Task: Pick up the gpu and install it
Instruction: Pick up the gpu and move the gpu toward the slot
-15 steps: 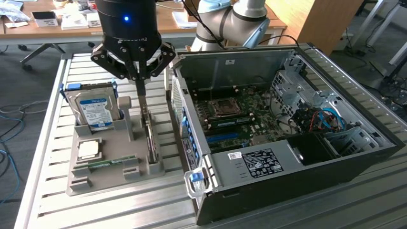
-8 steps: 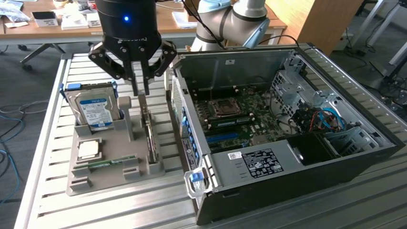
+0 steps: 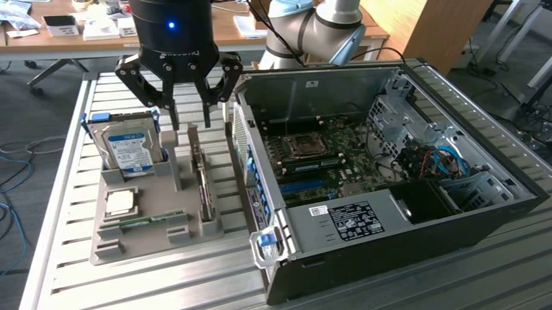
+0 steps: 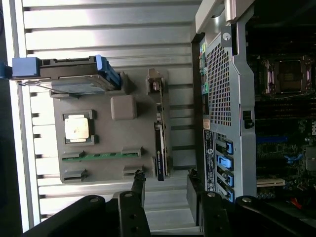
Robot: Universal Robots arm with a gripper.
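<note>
End effector (image 3: 191, 121) spread wide, empty, above gpu (image 3: 204, 187) top edge; case wall (image 4: 219, 84) close beside.

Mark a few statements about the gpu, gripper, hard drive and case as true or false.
1. The gpu stands on edge in the tray. True.
2. The gripper is clamped on the gpu. False: it is open over the gpu and grips nothing.
3. The hard drive lies flat inside the case. False: it stands upright in the tray.
4. The case is open, with its motherboard in sight. True.
</note>
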